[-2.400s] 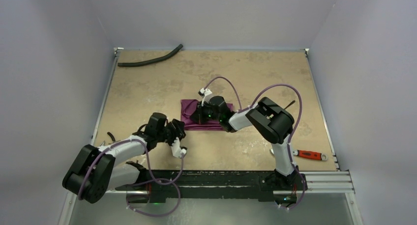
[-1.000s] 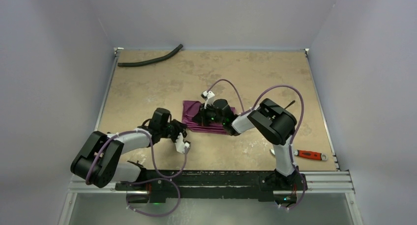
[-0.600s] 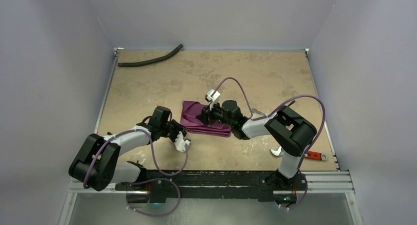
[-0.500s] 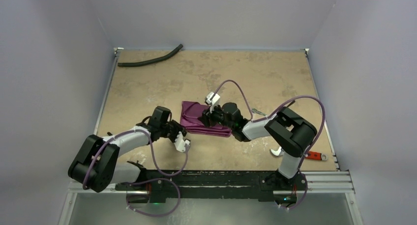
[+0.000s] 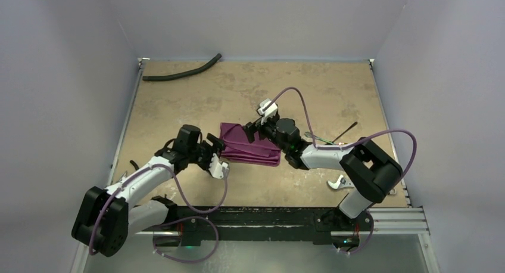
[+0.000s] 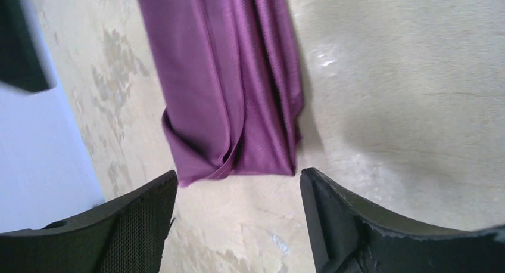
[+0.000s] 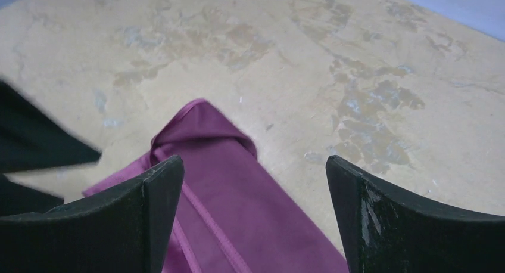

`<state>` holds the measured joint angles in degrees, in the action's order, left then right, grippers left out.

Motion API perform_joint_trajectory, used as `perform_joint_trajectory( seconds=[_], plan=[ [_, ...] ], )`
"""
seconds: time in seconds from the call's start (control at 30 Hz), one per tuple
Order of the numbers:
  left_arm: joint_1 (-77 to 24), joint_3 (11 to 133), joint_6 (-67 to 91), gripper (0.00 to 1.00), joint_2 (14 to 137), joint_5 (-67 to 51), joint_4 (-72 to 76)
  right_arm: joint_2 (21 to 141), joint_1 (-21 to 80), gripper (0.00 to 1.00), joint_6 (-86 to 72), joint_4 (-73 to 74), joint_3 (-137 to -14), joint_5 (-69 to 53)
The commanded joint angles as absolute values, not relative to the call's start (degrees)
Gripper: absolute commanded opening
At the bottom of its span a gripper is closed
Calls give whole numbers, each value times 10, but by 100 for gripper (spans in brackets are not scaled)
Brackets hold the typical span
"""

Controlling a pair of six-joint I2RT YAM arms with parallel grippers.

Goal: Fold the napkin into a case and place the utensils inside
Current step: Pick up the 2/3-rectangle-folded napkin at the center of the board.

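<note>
Plum-purple napkin point(image 5: 249, 145) lies as a folded strip, centre of tabletop point(image 5: 178, 100). Jaws apart on both: right tool point(image 5: 256, 129) has lifted off it to its far edge, left tool point(image 5: 215, 157) now faces its left end. Judgement: pressing done, next fold pending.

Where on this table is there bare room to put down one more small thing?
Bare: the far band between the hose and the napkin, the far right corner beyond the spoon, and the near strip in front of the napkin. Crowded: the middle, where the left fingers and the right fingers are at the cloth, and by the fork.
</note>
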<state>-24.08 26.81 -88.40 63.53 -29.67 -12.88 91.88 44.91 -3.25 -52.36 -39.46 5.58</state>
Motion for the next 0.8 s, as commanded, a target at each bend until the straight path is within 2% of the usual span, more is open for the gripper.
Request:
perform_joint_trajectory(
  seconds=[0.0, 0.07, 0.2, 0.3, 0.37, 0.47, 0.53, 0.6, 0.77],
  plan=[
    [-211, 343, -800, 75, 623, -314, -200, 901, 498, 91, 68, -539, -371, 61],
    [-183, 365, -753, 77, 628, -328, -205, 877, 520, 91, 109, -562, -332, 60],
    [-139, 398, -561, 85, 663, -324, -137, 853, 554, 92, 169, -598, -273, 45],
    [-133, 421, -419, 94, 699, -312, -75, 877, 587, 97, 204, -591, -273, 63],
    [-133, 454, -360, 97, 743, -307, -59, 900, 607, 99, 225, -588, -281, 76],
    [-131, 549, -329, 98, 843, -320, -113, 931, 625, 99, 252, -593, -289, 98],
    [-131, 608, -317, 97, 900, -323, -153, 945, 633, 98, 268, -602, -295, 114],
    [-132, 673, -323, 91, 954, -327, -217, 957, 638, 98, 282, -606, -302, 127],
    [-132, 820, -339, 67, 1086, -341, -384, 984, 648, 97, 315, -620, -317, 148]
  ],
)
